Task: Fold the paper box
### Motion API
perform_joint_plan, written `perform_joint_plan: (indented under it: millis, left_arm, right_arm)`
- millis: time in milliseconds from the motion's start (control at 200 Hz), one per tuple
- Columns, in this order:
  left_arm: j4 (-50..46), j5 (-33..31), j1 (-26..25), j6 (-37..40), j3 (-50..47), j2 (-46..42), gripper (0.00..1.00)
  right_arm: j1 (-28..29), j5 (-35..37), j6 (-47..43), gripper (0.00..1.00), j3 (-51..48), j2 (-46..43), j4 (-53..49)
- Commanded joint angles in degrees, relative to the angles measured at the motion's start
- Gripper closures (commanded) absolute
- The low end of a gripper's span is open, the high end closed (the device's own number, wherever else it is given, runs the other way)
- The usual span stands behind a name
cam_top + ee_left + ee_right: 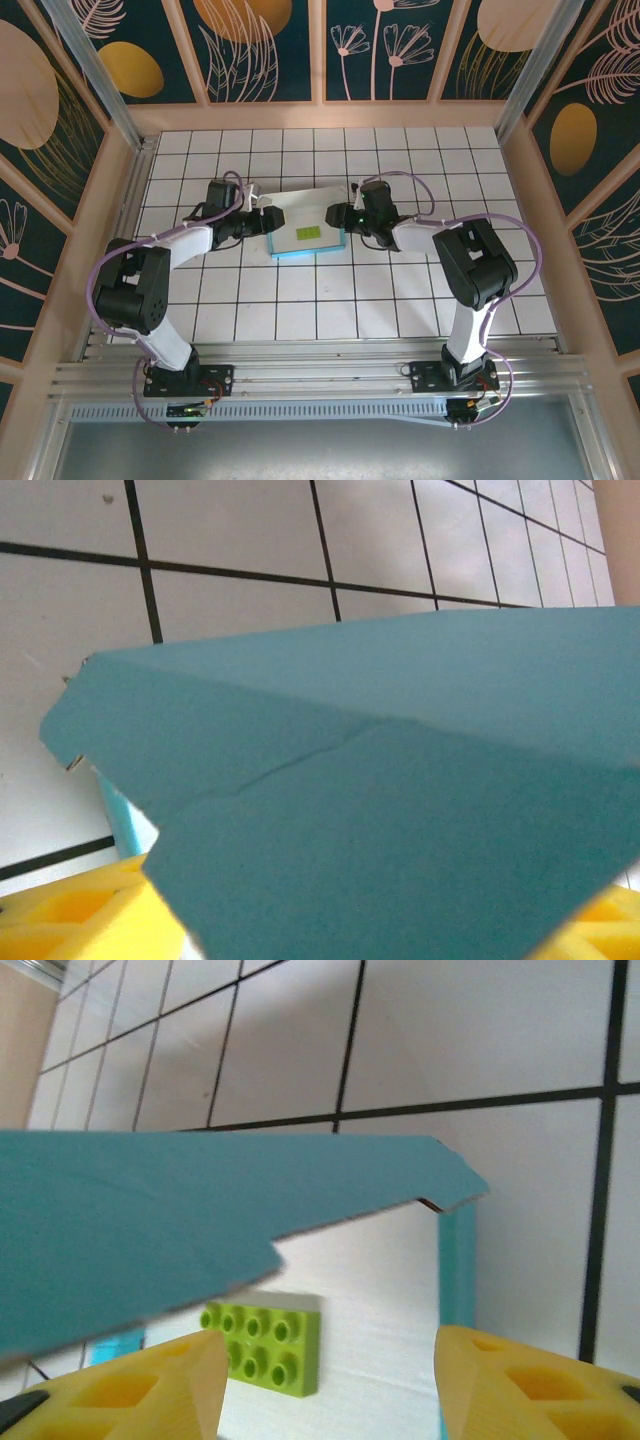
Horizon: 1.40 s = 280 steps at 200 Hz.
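**Box fold: back lid raised, press in evenly**

Box (300, 212) sits mid-counter (400, 300) with a brick (306, 233) inside. Left gripper (262, 222) is at its 9 o'clock, right gripper (336, 215) at 3. Both have fingers spread and pinch nothing. The wide back lid stands close in front of the fingers. I'd push it inward with both grippers together, low near the crease, so the box doesn't slide or twist. Keep clear of the brick.

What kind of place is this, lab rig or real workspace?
Probably a lab test cell, not a real workplace: a grid-tiled table boxed in by patterned wall panels, an aluminium rail along the near edge, and a paper box holding a green toy brick.
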Motion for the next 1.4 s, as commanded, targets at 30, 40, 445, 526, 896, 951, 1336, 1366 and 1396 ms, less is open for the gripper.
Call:
perform_joint_plan:
  millis: [30, 40, 445, 526, 896, 951, 1336, 1366, 1396]
  left_arm:
    - [0.54, -1.96, -0.37, 1.31, -1.50, -5.28, 0.30]
    - [0.46, -2.27, -0.40, 1.35, -1.66, -5.65, 0.30]
    - [-2.83, -15.88, -0.29, 10.30, -0.91, -17.95, 0.30]
    - [-7.99, -18.71, -0.24, 15.00, 4.24, -14.31, 0.29]
    - [-17.39, -12.91, -0.23, 18.89, 19.82, -0.95, 0.27]
    - [-17.75, -12.68, -0.18, 19.00, 20.59, 0.06, 0.28]
    - [-16.54, -7.09, -0.21, 14.72, 19.69, 1.57, 0.38]
    - [-16.58, -6.76, -0.16, 14.69, 19.64, 1.68, 0.39]
    - [-16.62, -6.53, -0.18, 14.62, 19.72, 1.78, 0.39]
  right_arm:
    - [0.56, 3.69, -3.33, 0.41, -2.85, -6.16, 0.63]
    - [0.56, 3.88, -3.58, 0.41, -3.04, -6.59, 0.55]
    - [-4.56, -6.53, -19.94, 0.13, 2.24, -11.71, -4.87]
    - [-5.14, -8.86, -24.90, 0.11, 9.07, -8.08, -11.64]
    - [-6.15, -13.13, -28.66, 0.26, 26.93, 3.08, -24.70]
    - [-6.19, -13.75, -28.15, 0.32, 27.41, 3.47, -24.70]
    - [-4.70, -9.16, -21.17, 0.40, 24.90, 2.12, -22.02]
    - [-4.55, -8.69, -20.98, 0.41, 24.69, 1.94, -21.82]
    - [-4.34, -8.24, -20.75, 0.41, 24.69, 1.88, -21.93]
